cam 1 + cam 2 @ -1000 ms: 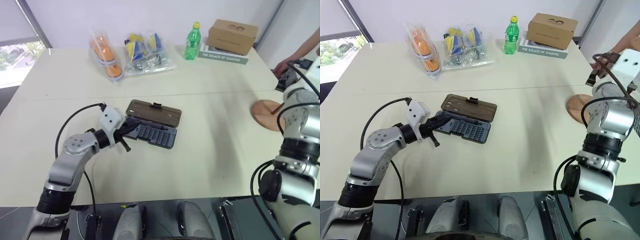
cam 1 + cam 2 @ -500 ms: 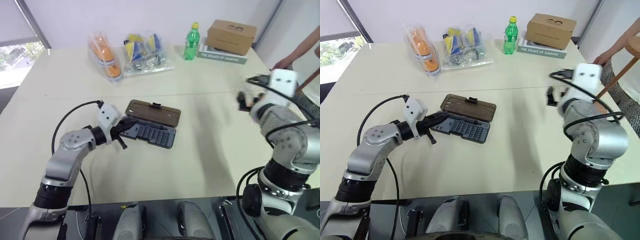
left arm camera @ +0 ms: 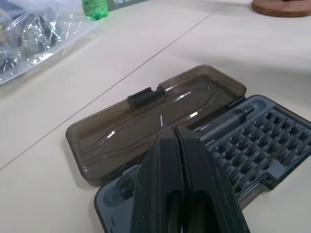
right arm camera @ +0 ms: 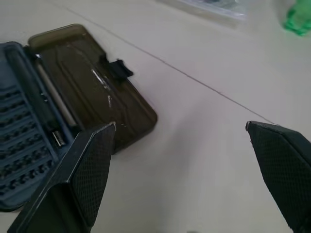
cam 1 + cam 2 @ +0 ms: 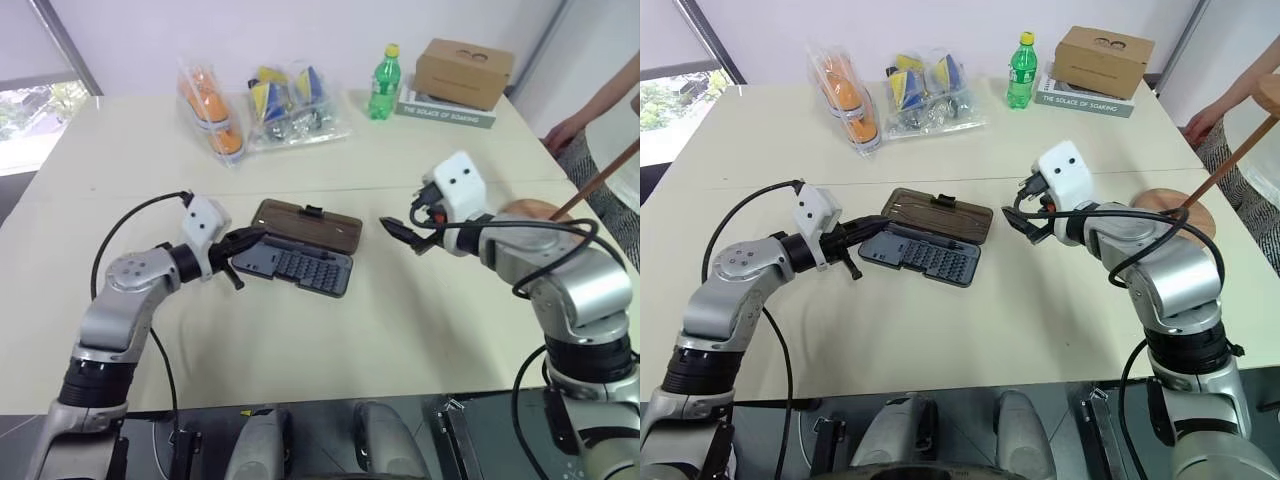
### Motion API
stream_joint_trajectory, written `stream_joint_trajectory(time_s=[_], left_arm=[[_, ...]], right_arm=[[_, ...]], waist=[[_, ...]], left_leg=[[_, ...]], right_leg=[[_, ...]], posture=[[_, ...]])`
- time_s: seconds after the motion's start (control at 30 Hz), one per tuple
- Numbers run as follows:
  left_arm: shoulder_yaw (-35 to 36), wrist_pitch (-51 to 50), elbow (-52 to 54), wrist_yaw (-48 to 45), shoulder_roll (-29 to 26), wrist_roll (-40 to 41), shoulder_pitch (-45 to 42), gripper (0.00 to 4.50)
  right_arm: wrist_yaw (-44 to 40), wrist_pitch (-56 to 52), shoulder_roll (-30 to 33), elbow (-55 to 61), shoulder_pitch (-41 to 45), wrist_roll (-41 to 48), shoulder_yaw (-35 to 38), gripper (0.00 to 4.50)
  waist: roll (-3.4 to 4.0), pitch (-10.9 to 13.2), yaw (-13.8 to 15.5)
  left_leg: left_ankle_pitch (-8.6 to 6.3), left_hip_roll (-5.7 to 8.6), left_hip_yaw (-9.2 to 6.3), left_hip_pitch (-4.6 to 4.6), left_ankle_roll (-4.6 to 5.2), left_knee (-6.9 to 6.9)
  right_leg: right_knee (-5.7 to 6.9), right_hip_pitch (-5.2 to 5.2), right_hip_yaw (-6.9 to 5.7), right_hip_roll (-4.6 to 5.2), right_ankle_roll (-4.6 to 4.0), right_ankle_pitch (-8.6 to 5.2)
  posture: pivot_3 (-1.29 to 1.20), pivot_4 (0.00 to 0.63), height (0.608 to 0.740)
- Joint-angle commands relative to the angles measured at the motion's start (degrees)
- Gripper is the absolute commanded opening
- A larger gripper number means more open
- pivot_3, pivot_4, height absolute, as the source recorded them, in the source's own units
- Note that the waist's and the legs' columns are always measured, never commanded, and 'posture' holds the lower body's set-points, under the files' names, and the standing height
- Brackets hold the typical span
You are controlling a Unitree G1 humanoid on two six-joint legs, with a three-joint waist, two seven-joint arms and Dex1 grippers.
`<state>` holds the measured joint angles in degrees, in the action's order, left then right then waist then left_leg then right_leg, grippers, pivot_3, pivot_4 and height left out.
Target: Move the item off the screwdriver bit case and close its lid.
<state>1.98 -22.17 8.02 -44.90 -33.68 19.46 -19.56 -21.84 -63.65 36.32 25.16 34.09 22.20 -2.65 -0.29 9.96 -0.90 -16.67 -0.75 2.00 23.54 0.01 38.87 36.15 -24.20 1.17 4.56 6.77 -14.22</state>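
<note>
Between the pinched-together left hand (image 5: 252, 238) and spread right hand (image 5: 400, 232) lies the case (image 5: 300, 258).

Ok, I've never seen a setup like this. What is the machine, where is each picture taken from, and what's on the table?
It is a humanoid robot with two arms, each ending in a two-fingered gripper. The two wide pictures come from cameras in its head, looking down over the table. The two close-ups come from a camera on each wrist.

In the middle lies an open screwdriver bit case, its brown lid folded back flat. The left gripper, fingers shut, is at the case's near end. The right gripper is open, empty, hovering beside the case. A wooden stand sits off the case, at the table's right edge.

At the back: clear bags, a green bottle, a cardboard box on a book.
</note>
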Motion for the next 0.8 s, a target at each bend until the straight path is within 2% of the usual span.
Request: stream_joint_trajectory(time_s=[0.03, 0.23, 0.53, 0.8], left_arm=[[1.9, 0.1, 1.3, -0.3, -0.8, 1.0, -0.6, 0.00], [1.6, 0.5, -2.3, -1.8, -1.1, 1.2, -3.2, 0.00], [0.6, 2.1, -4.8, -2.6, -0.5, 0.4, -5.0, 0.00], [1.7, 2.0, -2.6, -1.2, -0.7, 0.3, -2.7, 0.00]], right_arm=[[-1.8, 3.5, 0.6, -1.3, 1.7, -1.4, -0.7, 4.48], [-4.4, 8.0, -2.2, -9.6, 5.0, -2.9, -3.5, 4.48], [-10.6, 20.0, -9.5, -33.9, 14.4, -9.5, -11.0, 4.48], [-15.5, 30.6, -13.2, -53.6, 21.8, -15.7, -13.0, 4.48]], waist=[[-0.05, 0.0, 0.1], [-0.09, 0.1, 0.0], [-0.10, 0.1, -0.1], [-0.09, 0.1, -0.2]], left_leg=[[0.00, 0.00, 0.00, 0.00, 0.00, 0.00], [0.00, 0.01, 0.00, 0.00, 0.00, 0.02], [0.01, 0.01, 0.04, 0.00, -0.01, 0.02], [0.01, 0.01, 0.07, 0.00, -0.01, 0.03]], right_leg=[[0.00, 0.00, 0.00, 0.00, 0.00, 0.00], [0.01, 0.01, -0.01, -0.01, 0.00, 0.00], [0.03, -0.01, -0.02, -0.02, 0.01, 0.01], [0.05, -0.02, -0.02, 0.01, 0.01, 0.01]], posture=[[0.00, 0.150, 0.740], [0.00, 0.150, 0.740], [0.00, 0.150, 0.740], [0.00, 0.150, 0.740]])
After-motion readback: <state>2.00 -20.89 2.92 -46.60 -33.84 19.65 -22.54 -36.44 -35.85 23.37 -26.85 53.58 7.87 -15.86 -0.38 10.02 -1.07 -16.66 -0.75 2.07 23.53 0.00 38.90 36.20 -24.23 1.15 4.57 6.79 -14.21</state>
